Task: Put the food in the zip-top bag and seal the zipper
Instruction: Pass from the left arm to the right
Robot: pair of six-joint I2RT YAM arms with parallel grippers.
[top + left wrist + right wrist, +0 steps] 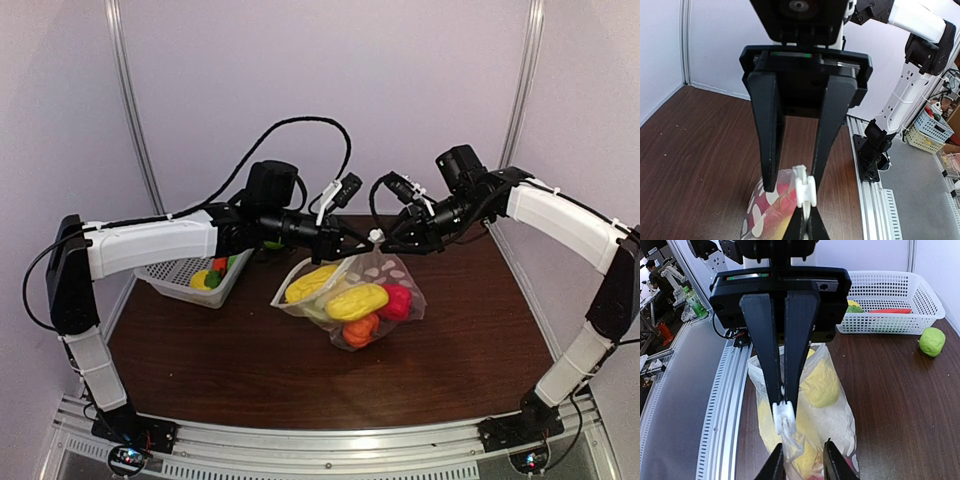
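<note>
The dotted clear zip-top bag [385, 268] hangs over the table with several pieces of food in it: yellow [357, 300], orange [360, 330] and red [397, 300]. Both grippers meet at its top corner. My left gripper [784, 407] is shut on the zipper at its white slider [782, 417] and holds the bag [835, 415] up by it. My right gripper [794, 182] is open, its two fingers either side of the slider [806, 189], one finger close beside it. The bag's dotted side [760, 215] shows below.
A white mesh basket [180, 275] stands at the back left with a few food pieces [212, 275] in it. A green fruit [932, 341] lies on the table beside the basket [890, 305]. Walls close the back and sides.
</note>
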